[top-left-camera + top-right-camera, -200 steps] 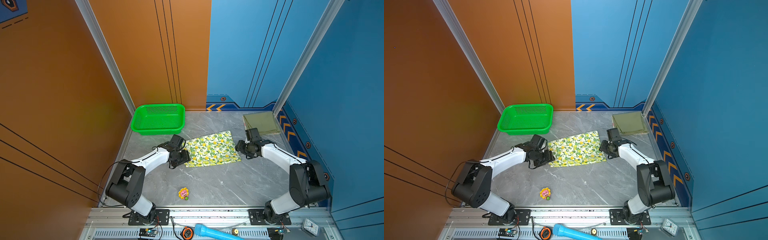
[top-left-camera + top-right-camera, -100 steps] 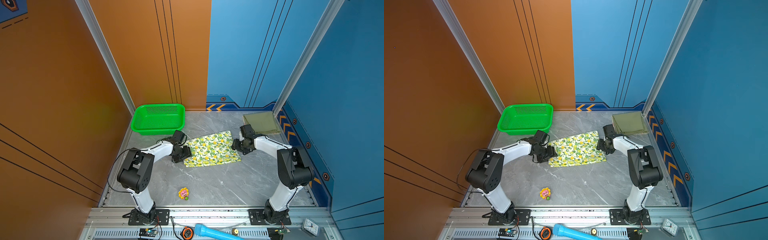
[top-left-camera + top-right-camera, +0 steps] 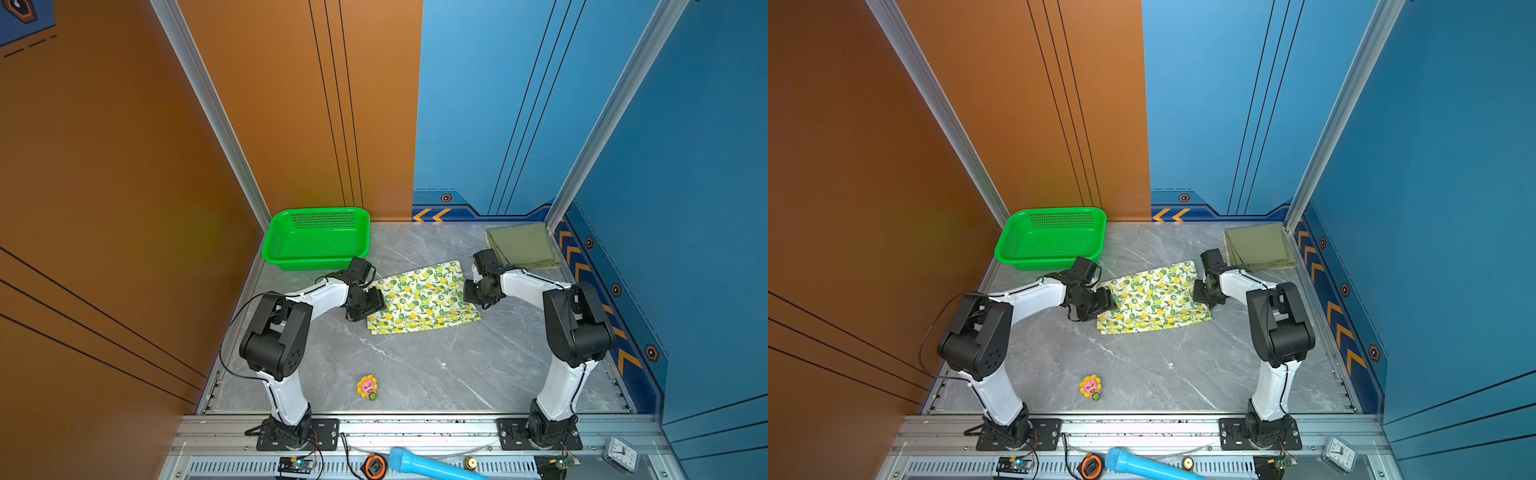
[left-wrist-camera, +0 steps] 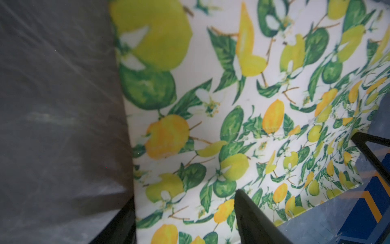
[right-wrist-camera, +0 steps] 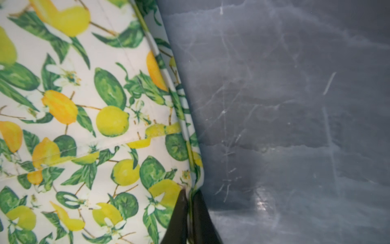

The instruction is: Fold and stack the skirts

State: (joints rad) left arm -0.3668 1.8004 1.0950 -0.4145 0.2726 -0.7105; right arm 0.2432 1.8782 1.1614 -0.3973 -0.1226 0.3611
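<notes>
Both arms reach in low with elbows raised, wrists dropped onto the lemon skirt (image 3: 424,299), which lies flat at mid-frame in both top views. The left gripper (image 4: 185,221) straddles the skirt's frame-left edge with its jaws apart. The right gripper (image 5: 190,202) is pinched tight on the opposite hem. The olive skirt (image 3: 523,245) lies folded up and right of centre.

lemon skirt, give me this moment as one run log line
lemon skirt: spread flat | right gripper: shut on its edge | left gripper: open over opposite edge | olive skirt: folded, far right corner
</notes>
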